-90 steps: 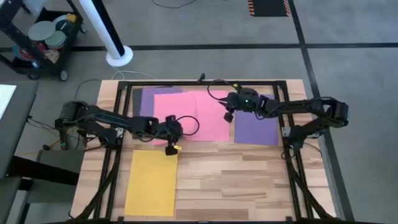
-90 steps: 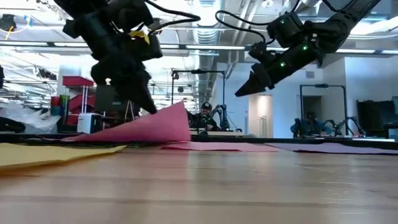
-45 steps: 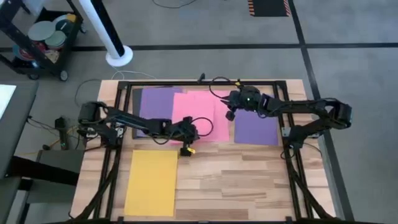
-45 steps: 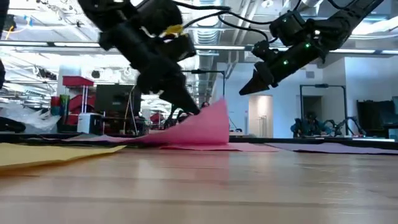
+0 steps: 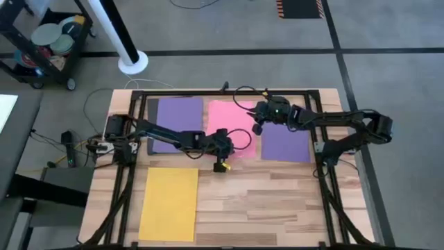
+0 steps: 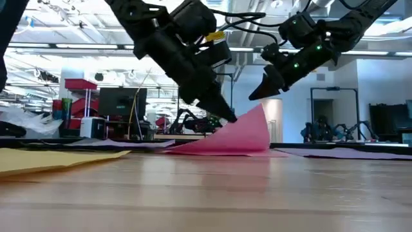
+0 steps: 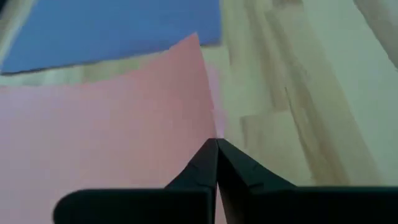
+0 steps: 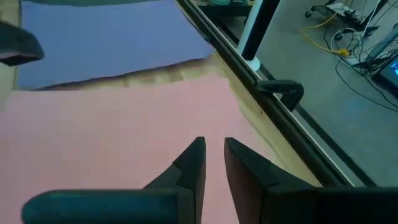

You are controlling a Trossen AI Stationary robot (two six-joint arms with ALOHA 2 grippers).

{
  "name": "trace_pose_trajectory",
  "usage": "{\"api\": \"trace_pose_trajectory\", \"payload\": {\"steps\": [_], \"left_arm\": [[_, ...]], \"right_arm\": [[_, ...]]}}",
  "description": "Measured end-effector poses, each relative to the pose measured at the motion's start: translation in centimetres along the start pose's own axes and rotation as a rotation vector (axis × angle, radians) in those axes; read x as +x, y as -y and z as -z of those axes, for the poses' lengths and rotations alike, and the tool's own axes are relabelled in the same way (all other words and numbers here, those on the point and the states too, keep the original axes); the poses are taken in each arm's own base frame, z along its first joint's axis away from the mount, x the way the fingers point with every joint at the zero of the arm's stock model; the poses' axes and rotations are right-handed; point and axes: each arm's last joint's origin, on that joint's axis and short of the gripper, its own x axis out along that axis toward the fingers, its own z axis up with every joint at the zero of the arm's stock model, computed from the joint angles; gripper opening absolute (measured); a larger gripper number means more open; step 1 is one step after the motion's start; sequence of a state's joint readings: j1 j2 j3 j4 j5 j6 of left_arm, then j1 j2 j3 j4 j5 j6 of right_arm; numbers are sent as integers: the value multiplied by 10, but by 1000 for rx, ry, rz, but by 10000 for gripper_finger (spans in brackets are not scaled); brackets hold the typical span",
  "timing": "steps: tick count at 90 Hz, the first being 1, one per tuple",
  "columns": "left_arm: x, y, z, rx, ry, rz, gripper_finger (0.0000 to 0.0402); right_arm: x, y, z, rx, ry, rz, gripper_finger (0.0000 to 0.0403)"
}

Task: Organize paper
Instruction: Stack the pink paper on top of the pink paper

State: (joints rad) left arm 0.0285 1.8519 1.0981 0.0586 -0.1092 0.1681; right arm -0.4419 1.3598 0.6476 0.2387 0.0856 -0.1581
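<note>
The left gripper (image 5: 221, 165), at the centre of the high view, has its jaws pressed together on the near edge of the pink sheet (image 5: 232, 125), lifting that thin edge into a curl off the wood table (image 5: 277, 201). The right gripper (image 5: 255, 130) hovers above the pink sheet's right edge, jaws slightly parted, holding nothing. A purple sheet (image 5: 285, 142) lies flat at right, another purple sheet (image 5: 179, 117) upper left, a yellow sheet (image 5: 169, 203) lower left.

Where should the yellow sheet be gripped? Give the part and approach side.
The yellow sheet lies flat; pinch its long edge on the robot's right, which seems slightly lifted in the low view, coming in low over the bare table.
</note>
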Motion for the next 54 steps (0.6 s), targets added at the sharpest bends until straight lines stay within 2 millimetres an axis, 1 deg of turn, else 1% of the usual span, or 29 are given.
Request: {"api": "trace_pose_trajectory", "payload": {"steps": [12, 27, 54], "left_arm": [[1, -9, -2, -123, 29, -25, 0], [1, -14, -4, -242, 57, -93, 0], [0, -10, -7, -391, 89, -125, 0]], "right_arm": [[0, 0, 0, 0, 0, 0, 59], [0, 0, 0, -1, -1, 0, 59], [0, 0, 0, -8, -2, 0, 59]]}}
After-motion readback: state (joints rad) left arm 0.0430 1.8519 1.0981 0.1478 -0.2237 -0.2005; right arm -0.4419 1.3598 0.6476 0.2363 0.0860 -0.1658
